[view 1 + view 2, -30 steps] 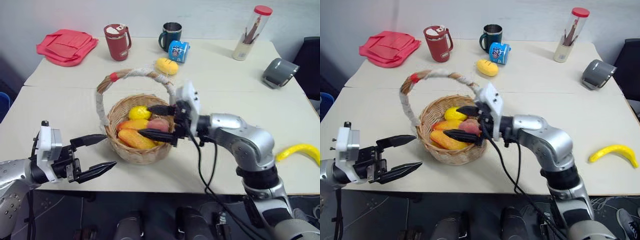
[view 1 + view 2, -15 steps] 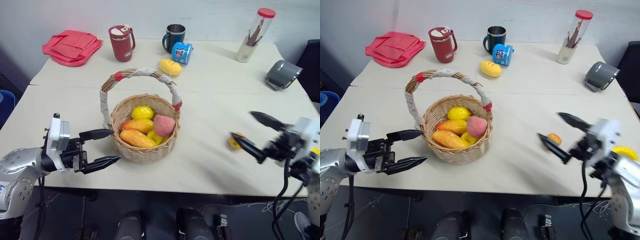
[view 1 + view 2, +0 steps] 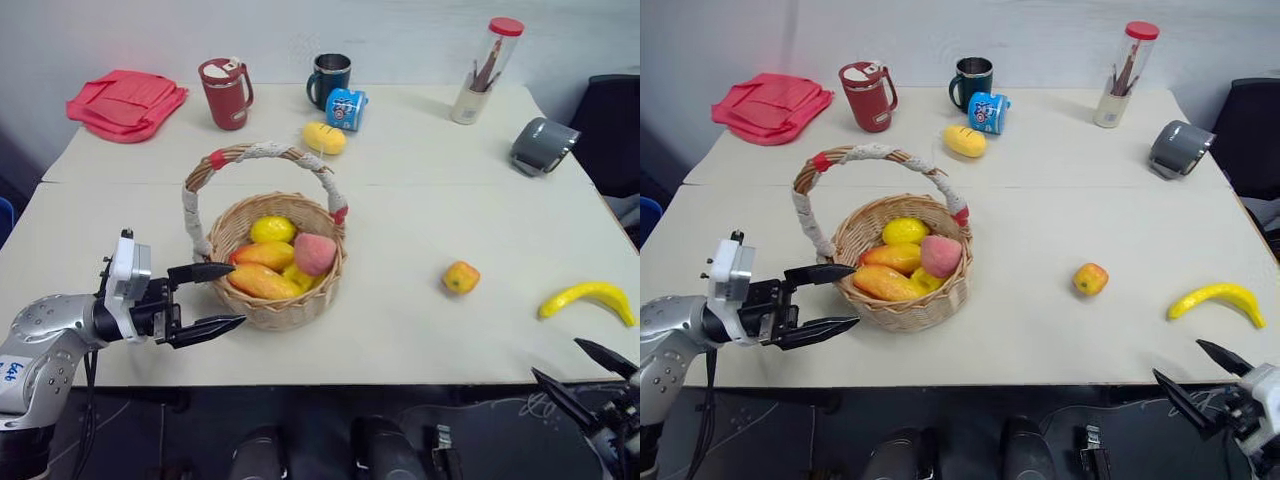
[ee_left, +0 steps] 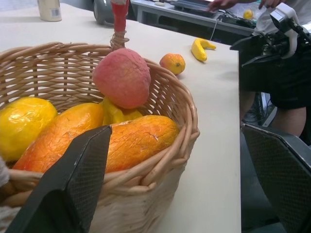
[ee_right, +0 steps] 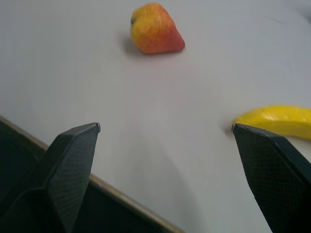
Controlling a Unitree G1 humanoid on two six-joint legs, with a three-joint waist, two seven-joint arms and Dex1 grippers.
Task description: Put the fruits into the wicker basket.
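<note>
Wicker basket (image 3: pixel 270 290) holding five fruits (one peach (image 3: pixel 315 253)); three fruits on the table (image 3: pixel 400 180); both grippers' jaws apart.

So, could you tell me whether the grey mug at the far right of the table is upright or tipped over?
Tipped over: the grey mug lies on its side on the table.

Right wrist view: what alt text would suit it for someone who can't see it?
Two open black fingers frame a pale table near its edge. Beyond them lie a small orange-yellow fruit and one end of a yellow banana, both untouched.
</note>
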